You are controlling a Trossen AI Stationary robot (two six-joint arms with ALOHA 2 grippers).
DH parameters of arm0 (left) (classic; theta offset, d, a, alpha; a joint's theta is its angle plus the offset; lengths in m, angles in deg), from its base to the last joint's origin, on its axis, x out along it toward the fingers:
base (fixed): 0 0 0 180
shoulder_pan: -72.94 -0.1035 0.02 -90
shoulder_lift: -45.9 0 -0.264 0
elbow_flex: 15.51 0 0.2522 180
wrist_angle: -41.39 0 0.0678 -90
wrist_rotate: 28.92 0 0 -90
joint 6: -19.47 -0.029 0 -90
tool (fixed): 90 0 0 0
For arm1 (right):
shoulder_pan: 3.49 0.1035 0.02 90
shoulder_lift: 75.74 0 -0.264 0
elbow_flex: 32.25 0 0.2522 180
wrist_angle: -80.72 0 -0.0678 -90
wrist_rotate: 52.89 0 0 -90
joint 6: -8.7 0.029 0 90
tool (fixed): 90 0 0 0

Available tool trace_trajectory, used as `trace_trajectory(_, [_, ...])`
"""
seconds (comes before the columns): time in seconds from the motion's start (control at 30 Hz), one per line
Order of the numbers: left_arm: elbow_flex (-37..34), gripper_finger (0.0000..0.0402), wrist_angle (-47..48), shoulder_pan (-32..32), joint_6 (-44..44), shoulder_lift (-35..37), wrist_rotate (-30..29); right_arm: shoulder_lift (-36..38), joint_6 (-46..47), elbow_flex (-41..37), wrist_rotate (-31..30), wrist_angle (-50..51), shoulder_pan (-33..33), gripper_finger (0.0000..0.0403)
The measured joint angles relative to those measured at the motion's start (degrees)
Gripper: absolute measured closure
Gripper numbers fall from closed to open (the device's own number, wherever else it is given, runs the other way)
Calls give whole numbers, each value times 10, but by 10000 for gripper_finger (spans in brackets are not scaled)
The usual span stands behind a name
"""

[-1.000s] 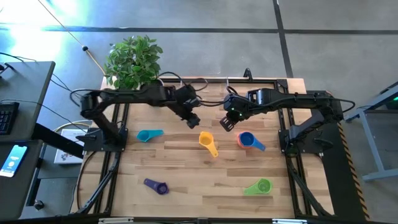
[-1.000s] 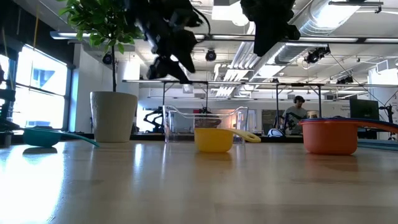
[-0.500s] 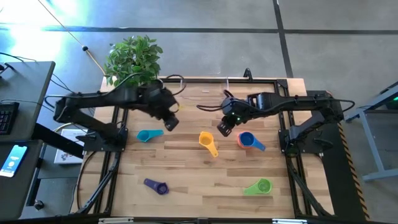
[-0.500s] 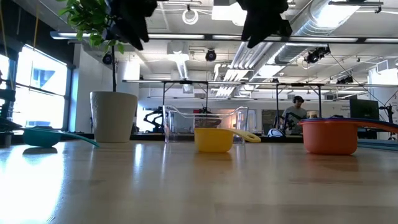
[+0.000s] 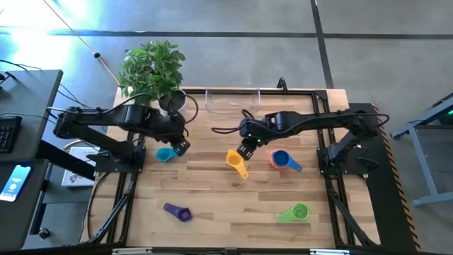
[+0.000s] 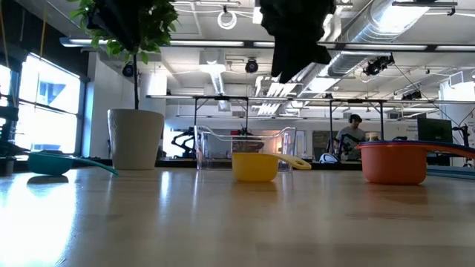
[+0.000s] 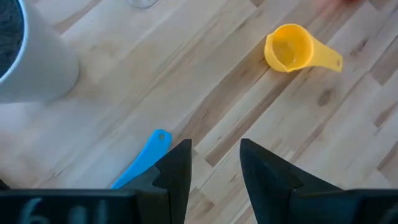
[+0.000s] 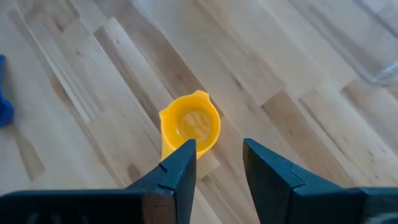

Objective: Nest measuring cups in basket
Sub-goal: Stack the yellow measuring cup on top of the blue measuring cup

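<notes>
My left gripper (image 5: pixel 181 147) hangs open above the table just right of the teal cup (image 5: pixel 165 154); in the left wrist view its fingers (image 7: pixel 214 171) stand beside the teal handle (image 7: pixel 144 157) without touching. My right gripper (image 5: pixel 247 150) is open above the yellow cup (image 5: pixel 236 161), which sits upright on the table just ahead of the fingertips (image 8: pixel 217 163) in the right wrist view (image 8: pixel 190 127). A blue cup sits nested in an orange one (image 5: pixel 281 160). The green cup (image 5: pixel 295 212) and the purple cup (image 5: pixel 178 211) lie near the front edge. The clear basket (image 5: pixel 232 100) stands at the far edge.
A white plant pot (image 5: pixel 170 103) with a leafy plant stands at the far left corner, close behind my left arm; it also shows in the left wrist view (image 7: pixel 31 62). Bare wood lies between the cups in the table's middle. A person sits far behind in the room (image 6: pixel 355 133).
My left gripper has swung from the table's middle near the basket toward the left, ending beside the teal cup. My right gripper has moved left and nearer, from beside the orange cup to above the yellow cup. No cup has moved.
</notes>
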Motion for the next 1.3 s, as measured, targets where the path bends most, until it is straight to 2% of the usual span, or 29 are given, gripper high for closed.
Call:
trace_trajectory(0.57, [0, 275, -2, 26, 16, 0, -30, -131, -11, 0, 27, -42, 0, 279])
trace_trajectory(1.3, [0, 275, -2, 25, 15, 0, -30, -208, -5, 0, 17, -55, 0, 279])
